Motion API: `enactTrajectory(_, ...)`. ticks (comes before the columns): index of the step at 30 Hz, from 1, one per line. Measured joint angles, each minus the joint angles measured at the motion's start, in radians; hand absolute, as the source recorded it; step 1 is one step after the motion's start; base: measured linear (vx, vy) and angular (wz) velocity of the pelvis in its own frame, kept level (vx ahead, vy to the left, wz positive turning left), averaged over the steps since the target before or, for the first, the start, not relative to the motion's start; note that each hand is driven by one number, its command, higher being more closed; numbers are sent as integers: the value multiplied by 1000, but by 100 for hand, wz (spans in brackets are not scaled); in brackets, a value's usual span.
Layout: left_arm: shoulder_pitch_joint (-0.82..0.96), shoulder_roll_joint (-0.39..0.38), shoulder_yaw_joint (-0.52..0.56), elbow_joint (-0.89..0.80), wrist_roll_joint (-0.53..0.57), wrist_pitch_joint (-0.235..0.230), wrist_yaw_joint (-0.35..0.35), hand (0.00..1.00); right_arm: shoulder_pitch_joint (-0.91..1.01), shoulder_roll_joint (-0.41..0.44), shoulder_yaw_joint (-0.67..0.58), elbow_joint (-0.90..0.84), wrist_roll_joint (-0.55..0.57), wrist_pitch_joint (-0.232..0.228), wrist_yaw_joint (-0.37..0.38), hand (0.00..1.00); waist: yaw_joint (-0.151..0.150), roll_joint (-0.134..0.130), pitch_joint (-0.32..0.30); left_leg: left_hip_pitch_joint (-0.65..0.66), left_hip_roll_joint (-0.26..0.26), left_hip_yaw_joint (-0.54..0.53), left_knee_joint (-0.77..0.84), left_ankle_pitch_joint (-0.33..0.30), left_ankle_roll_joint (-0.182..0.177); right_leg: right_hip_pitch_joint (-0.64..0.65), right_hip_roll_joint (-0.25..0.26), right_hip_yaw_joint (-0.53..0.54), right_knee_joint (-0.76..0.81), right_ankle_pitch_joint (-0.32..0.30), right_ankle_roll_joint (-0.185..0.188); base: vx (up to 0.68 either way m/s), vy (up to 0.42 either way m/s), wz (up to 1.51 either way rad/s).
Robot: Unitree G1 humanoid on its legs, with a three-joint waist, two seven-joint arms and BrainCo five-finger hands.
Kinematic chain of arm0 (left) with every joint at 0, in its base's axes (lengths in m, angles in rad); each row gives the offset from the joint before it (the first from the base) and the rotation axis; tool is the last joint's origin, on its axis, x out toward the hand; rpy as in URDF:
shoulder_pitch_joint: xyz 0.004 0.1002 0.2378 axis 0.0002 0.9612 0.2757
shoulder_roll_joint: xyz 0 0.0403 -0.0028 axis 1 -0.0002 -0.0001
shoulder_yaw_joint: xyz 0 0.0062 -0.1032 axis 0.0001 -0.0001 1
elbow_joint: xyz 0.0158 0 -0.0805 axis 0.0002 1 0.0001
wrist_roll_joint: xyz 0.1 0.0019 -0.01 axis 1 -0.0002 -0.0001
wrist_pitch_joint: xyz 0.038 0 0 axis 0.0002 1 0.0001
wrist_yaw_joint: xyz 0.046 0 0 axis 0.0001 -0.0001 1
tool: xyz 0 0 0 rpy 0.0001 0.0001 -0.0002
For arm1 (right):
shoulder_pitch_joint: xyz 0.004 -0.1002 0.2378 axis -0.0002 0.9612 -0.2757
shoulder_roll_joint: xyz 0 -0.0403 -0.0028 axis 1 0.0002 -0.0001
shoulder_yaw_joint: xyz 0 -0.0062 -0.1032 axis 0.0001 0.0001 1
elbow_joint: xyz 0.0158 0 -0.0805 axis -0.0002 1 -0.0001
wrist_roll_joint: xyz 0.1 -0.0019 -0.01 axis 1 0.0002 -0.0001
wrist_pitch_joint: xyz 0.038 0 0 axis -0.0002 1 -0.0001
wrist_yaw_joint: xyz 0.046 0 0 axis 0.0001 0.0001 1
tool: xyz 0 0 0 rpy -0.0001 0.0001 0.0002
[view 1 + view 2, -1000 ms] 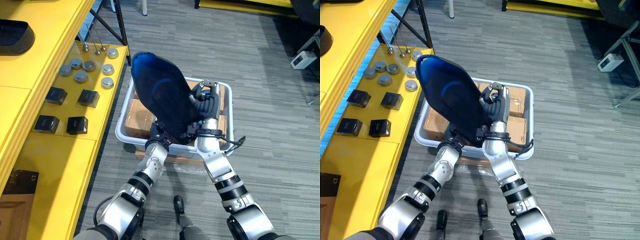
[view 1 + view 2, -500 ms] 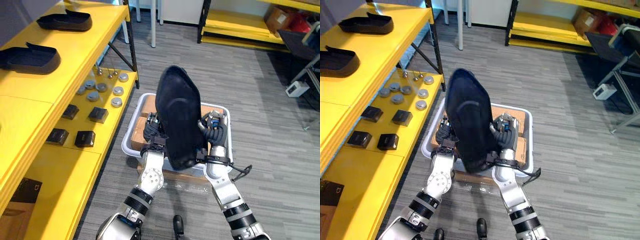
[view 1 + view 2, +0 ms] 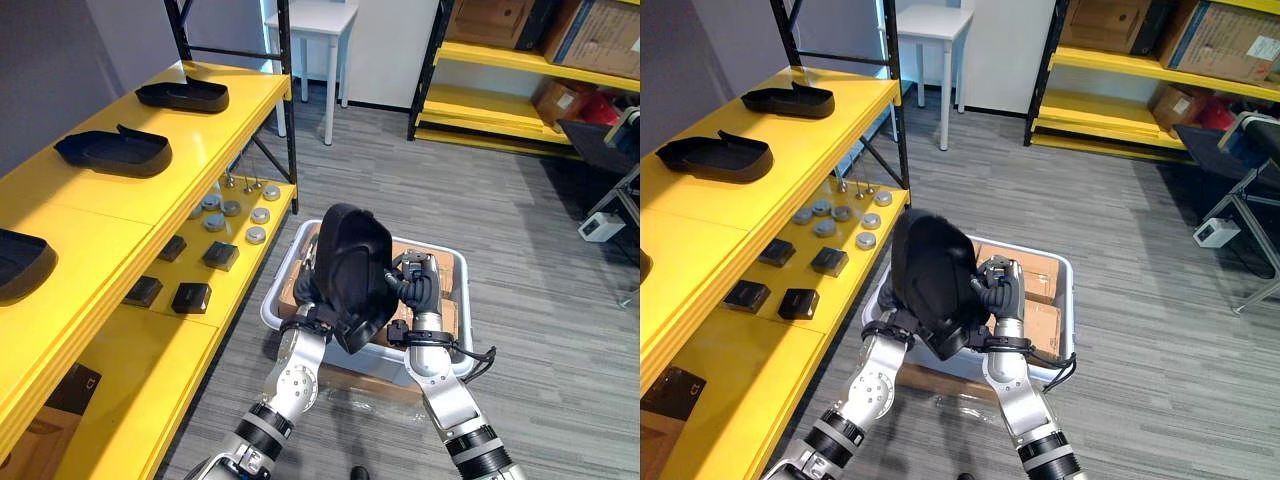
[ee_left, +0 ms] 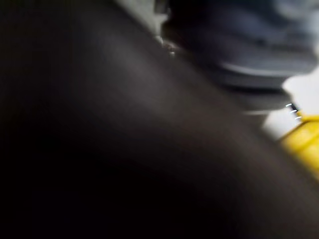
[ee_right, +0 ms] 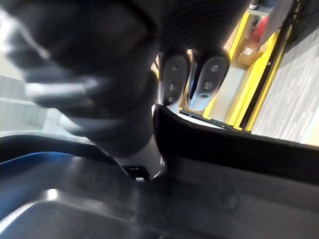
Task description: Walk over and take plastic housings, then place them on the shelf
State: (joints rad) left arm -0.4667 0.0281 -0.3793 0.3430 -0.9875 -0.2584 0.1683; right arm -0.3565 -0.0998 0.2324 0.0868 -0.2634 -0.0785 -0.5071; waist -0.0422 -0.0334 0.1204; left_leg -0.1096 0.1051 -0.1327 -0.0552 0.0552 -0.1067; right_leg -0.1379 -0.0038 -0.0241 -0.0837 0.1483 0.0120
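Black moulded plastic housing (image 3: 352, 275): standing on end between both hands, hanging over the white plastic tub (image 3: 1072, 310) of brown cardboard boxes (image 3: 1040, 325).
Right hand (image 3: 998, 294): pressing on the housing's right edge, fingers (image 5: 208, 82) curling over its rim.
Left hand (image 3: 303, 292): sitting against the opposite edge; its fingers are hiding behind the housing, so I cannot tell their state.
Yellow metal shelf (image 3: 110, 225): standing at the robot's left, carrying more flat black housings (image 3: 112, 150) on top.

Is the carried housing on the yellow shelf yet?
No, the black housing is gripped by the right hand over the white bin.
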Motion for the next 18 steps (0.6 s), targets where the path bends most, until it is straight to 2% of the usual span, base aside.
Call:
enactTrajectory(3,21,0,0,27,12,21,0,0,0,12,-5,-6,-1,0,14,100,-1,0,-3,-1,0,-6,-1,3,1,2,0,-8,0,0,0,-15,4,5)
enactTrajectory(10,57,-8,26,29,25,27,2,0,42,62,-48,-34,-21,0,19,100,5,2,-8,0,0,-6,-3,5,2,2,0,-9,0,-2,1,-4,0,0)
enactTrajectory(18,154,-18,156,27,246,26,89,0,81,67,-167,-37,-53,0,6,100,9,13,-27,10,0,-7,-9,6,2,10,-1,-11,0,-4,1,0,0,0)
